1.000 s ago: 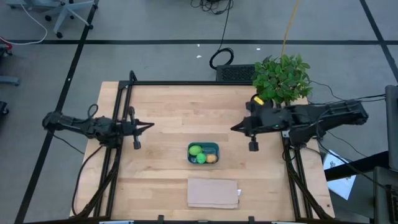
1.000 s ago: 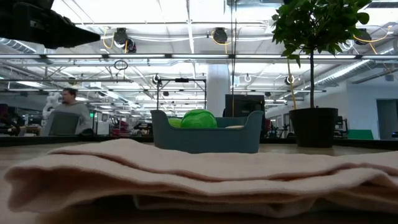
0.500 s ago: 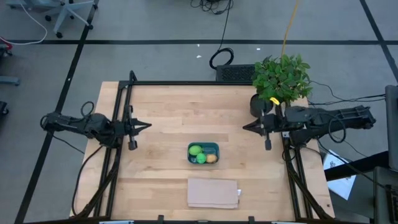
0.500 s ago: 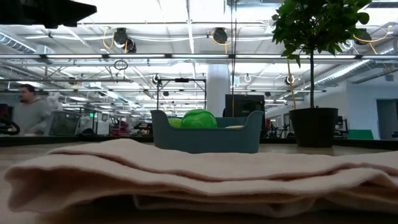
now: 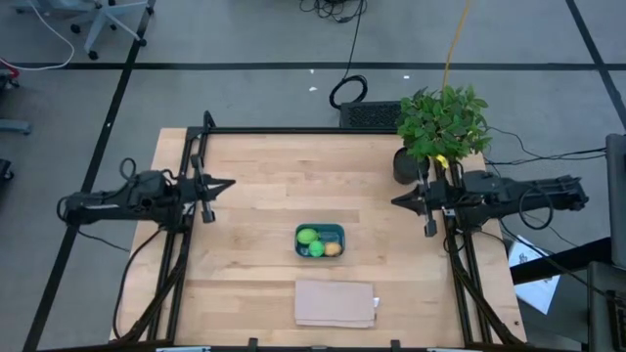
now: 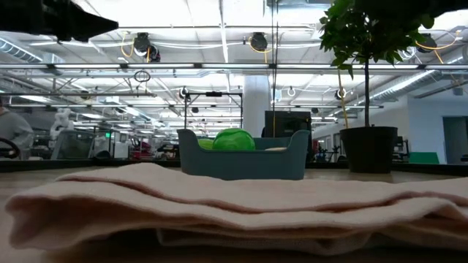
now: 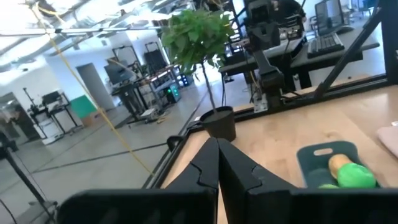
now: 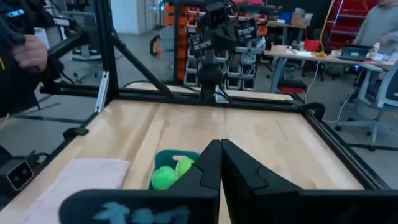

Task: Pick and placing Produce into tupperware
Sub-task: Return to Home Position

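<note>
The teal-blue tupperware (image 5: pixel 321 241) stands on the table's middle, a little toward the near edge. In it lie the lime-green piece (image 5: pixel 307 236), the small bright green ball (image 5: pixel 316 249) and the yellow-orange piece (image 5: pixel 333 248). It also shows in the low view (image 6: pixel 243 155), the left wrist view (image 7: pixel 328 163) and the right wrist view (image 8: pixel 175 168). My left gripper (image 5: pixel 229 183) is shut and empty at the table's left edge. My right gripper (image 5: pixel 396 200) is shut and empty at the table's right edge, near the plant pot.
A flat tan cloth (image 5: pixel 335 302) lies near the table's front edge, in front of the tupperware. A leafy potted plant (image 5: pixel 442 125) stands at the far right corner. A black frame (image 5: pixel 293 129) runs along the far edge. People show in the room beyond the table.
My right gripper has drawn back toward the table's right edge, away from the tupperware. My left gripper has drawn back a little toward the left and far edges. Both have stayed shut. The tupperware and the produce have not moved.
</note>
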You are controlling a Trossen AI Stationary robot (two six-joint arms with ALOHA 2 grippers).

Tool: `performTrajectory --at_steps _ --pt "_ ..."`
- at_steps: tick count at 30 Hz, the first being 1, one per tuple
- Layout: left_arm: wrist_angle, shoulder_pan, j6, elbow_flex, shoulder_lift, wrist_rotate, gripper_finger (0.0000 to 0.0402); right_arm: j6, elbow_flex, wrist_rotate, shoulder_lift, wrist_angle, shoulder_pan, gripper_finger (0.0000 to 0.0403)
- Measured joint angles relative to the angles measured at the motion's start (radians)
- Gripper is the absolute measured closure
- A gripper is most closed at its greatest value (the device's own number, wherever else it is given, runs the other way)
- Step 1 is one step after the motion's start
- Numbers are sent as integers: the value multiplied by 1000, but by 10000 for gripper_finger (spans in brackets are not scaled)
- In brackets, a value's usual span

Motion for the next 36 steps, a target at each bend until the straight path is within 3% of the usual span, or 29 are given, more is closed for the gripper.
performTrajectory --at_steps 11,20,36 --pt "-38 89 -86 -10 -60 199 401 9 -161 1 -102 125 0 403" --pt "-35 88 -81 -48 -60 184 400 21 -274 56 -201 195 -27 403" --pt "-60 88 -87 -49 -5 189 400 56 -285 0 -267 139 -103 403"
